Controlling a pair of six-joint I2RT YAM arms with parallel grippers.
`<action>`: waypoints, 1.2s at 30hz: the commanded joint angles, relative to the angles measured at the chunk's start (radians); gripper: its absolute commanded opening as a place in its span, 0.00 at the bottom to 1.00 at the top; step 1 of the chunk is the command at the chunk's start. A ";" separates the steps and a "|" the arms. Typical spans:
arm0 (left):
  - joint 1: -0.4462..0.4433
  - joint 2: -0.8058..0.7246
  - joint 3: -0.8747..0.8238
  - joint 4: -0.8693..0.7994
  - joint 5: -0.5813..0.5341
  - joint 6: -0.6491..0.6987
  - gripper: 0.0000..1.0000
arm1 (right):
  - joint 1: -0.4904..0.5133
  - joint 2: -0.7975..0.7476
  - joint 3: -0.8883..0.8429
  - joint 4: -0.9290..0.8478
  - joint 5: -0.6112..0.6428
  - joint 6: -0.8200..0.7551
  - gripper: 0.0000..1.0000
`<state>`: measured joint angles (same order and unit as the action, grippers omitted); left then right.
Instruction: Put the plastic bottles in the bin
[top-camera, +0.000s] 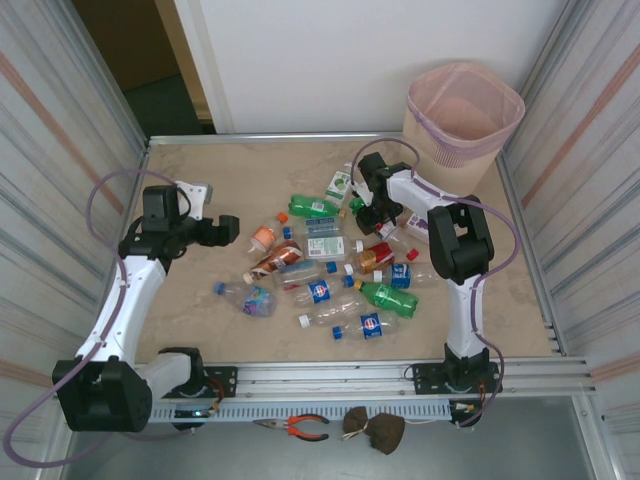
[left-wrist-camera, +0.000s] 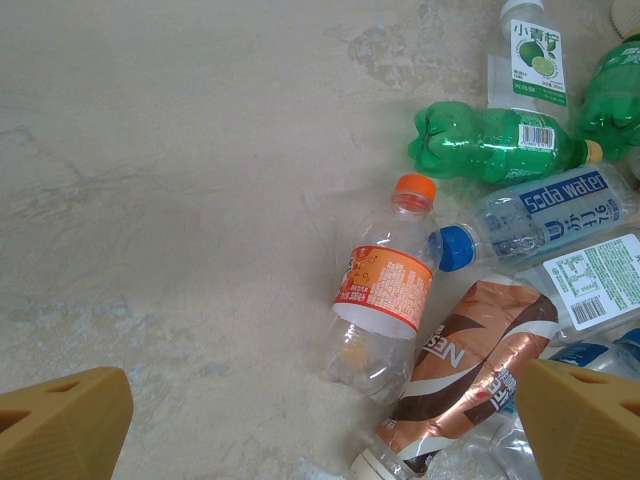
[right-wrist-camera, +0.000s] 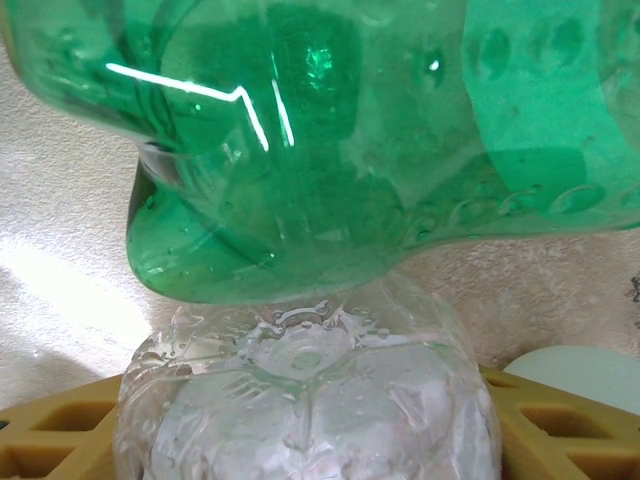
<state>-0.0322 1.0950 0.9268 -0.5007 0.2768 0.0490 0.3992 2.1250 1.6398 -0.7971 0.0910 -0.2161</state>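
Roughly fifteen small plastic drink bottles (top-camera: 318, 291) are there, at least three of them green, with one tall beige perforated plastic bin (top-camera: 463, 115) and one pair of orange-handled pliers (top-camera: 300, 427).

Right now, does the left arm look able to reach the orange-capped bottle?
Probably yes. The left gripper hangs open just short of the orange-capped bottle, with bare table between; the brown-labelled, soda-water and green bottles lie close beside it.

Bottles (top-camera: 318, 292) litter the table (top-camera: 220, 180); bin (top-camera: 450, 150) stands far right.

bottles (top-camera: 320, 270): scattered mid-table | bin (top-camera: 463, 115): far right corner | right claw (top-camera: 364, 206): among bottles
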 joint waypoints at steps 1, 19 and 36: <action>0.009 0.001 -0.006 0.011 0.001 0.011 0.99 | 0.006 -0.054 -0.010 -0.014 0.023 -0.014 0.64; 0.008 -0.011 -0.016 0.028 0.009 0.002 0.99 | -0.014 -0.387 0.038 -0.001 -0.043 0.060 0.62; 0.009 -0.041 -0.028 0.036 -0.008 0.002 0.99 | -0.253 -0.492 0.331 0.251 -0.308 0.314 0.57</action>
<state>-0.0322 1.0851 0.9066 -0.4747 0.2764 0.0486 0.1883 1.6531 1.9209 -0.6395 -0.1364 0.0010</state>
